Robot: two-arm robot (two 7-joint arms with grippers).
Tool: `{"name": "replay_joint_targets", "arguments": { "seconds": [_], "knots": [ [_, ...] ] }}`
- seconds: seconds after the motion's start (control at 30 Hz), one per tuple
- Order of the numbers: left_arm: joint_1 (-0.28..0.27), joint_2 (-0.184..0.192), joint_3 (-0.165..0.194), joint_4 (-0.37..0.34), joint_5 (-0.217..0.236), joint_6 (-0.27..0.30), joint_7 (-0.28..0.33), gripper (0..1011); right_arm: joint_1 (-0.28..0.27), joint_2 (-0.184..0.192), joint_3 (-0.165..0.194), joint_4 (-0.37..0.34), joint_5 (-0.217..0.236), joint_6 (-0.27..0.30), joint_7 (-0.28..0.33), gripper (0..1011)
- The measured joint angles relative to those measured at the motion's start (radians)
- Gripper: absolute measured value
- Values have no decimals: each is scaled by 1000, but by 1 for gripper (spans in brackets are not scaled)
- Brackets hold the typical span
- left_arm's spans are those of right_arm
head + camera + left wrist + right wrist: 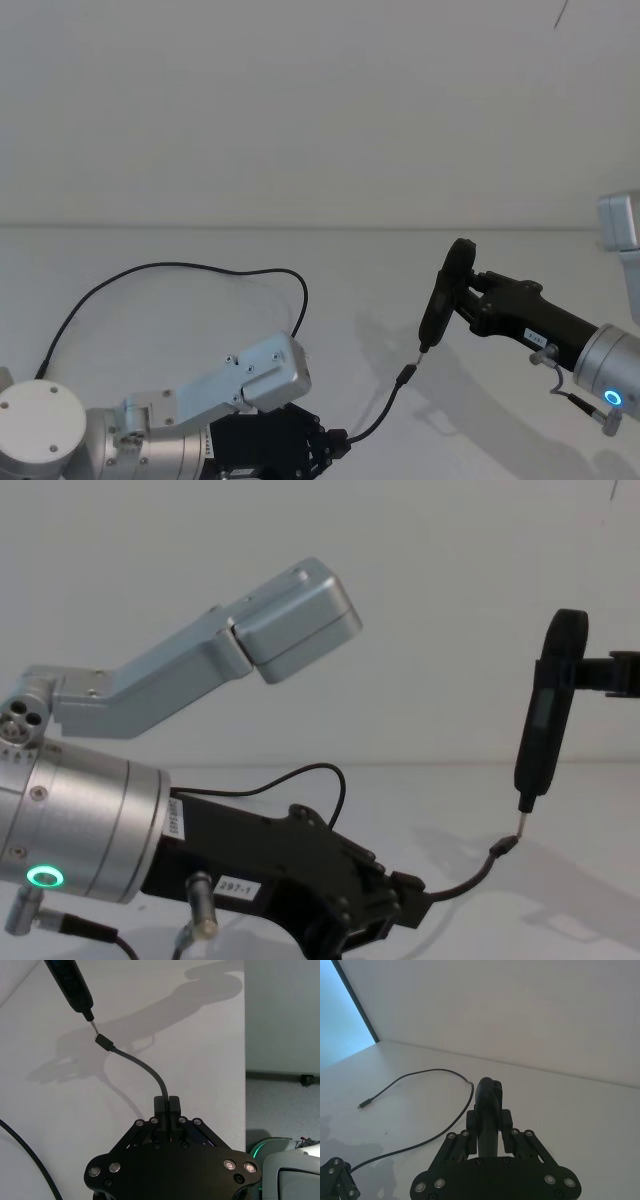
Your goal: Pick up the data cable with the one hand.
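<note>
Now, from the head view, I am seeing my left claw [335,440], black and angular on its thick silver wrist, sitting low and near, clamped on the long thin black data cable [175,268] a short way behind its small dark plug [405,376]. The rest of the cord is looping back over the pale surface [400,290]. My right claw [463,292] is holding a slim black pen-like tool [443,295] nearly upright, its thin metal tip touching the plug.

Moving to the left wrist view, the two fingers [173,1106] are pressing together on the cable, which is arching up and away to the plug [104,1041]; the tool tip [90,1016] is touching the end of it.

Turning to the right wrist view, the right claw is closed around the tool body [487,1110], and the cable's far end [363,1104] is lying free on the surface.

Over in the chest view, the plug [502,848] is floating clear of the surface. I judge the pickup is nearly secured; I should be lifting slowly and straight, keeping the pinch firm and the free stub short, and steering the plug clear of the tip.
</note>
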Motion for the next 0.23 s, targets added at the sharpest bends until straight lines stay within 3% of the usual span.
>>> {"name": "replay_joint_targets", "arguments": {
  "seconds": [0.23],
  "knots": [
    [0,0,0,0,0,0,0,48,1,1,-1,0,1,0,-1,279]
  ]
}}
